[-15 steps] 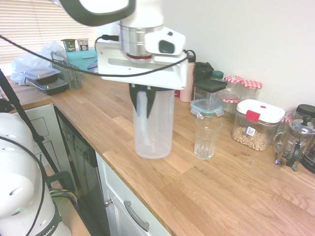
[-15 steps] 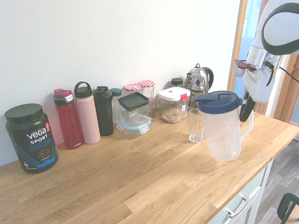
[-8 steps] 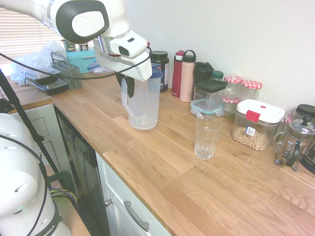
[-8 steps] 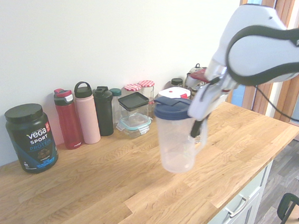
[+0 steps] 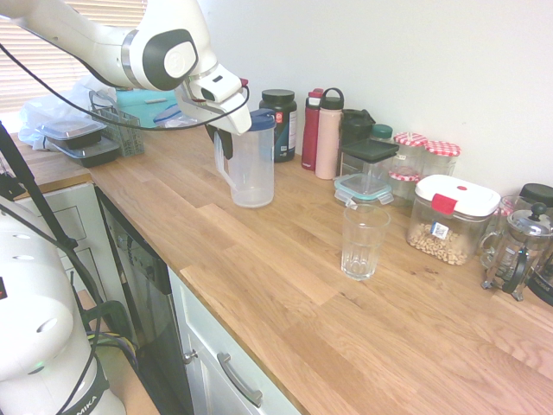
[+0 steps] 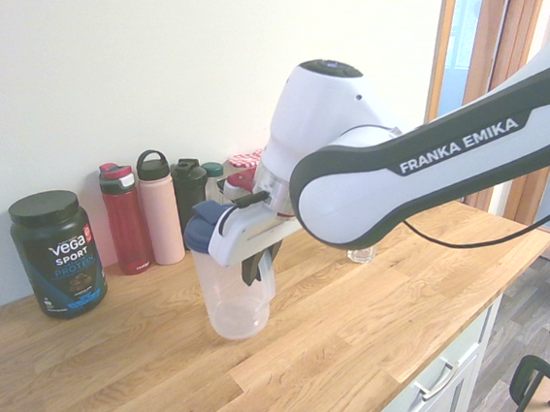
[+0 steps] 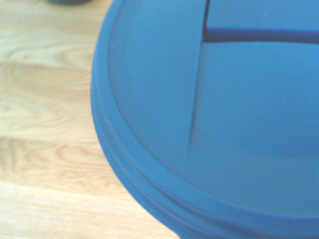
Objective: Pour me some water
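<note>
The empty glass (image 5: 364, 240) stands near on the table (image 5: 285, 285), nothing poured yet. At about 10 o'clock from it, well apart, the gripper (image 5: 226, 141) is pinching the handle of the clear jug (image 5: 251, 160) with a blue lid (image 7: 214, 124). The jug looks empty, so filling and pouring remain.

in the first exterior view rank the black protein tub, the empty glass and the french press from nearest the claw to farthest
1. black protein tub, just behind the pitcher the claw holds
2. empty glass, mid-counter
3. french press, far right end
</note>
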{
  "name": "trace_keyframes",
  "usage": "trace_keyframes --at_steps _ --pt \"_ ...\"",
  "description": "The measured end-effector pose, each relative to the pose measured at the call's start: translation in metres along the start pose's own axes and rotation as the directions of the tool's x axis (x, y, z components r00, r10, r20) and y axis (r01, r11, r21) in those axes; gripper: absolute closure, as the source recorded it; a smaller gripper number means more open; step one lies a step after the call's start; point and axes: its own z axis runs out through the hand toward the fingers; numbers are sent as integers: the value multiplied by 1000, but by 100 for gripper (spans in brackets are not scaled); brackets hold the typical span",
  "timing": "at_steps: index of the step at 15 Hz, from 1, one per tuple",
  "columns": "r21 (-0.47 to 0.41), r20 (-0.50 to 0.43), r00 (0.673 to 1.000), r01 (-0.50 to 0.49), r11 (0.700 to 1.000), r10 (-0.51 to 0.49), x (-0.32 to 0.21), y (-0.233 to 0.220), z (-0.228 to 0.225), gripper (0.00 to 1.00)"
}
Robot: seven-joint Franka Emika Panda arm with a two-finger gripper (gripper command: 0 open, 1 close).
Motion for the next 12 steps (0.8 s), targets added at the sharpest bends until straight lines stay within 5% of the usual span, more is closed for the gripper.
trace_keyframes --at_steps 6,7,12 --pt "26 19 1000 24 999 -24 2 -3 8 100" --pt "27 21 1000 15 1000 -16 6 -1 9 0" --pt "30 36 999 18 999 -19 13 2 15 0"
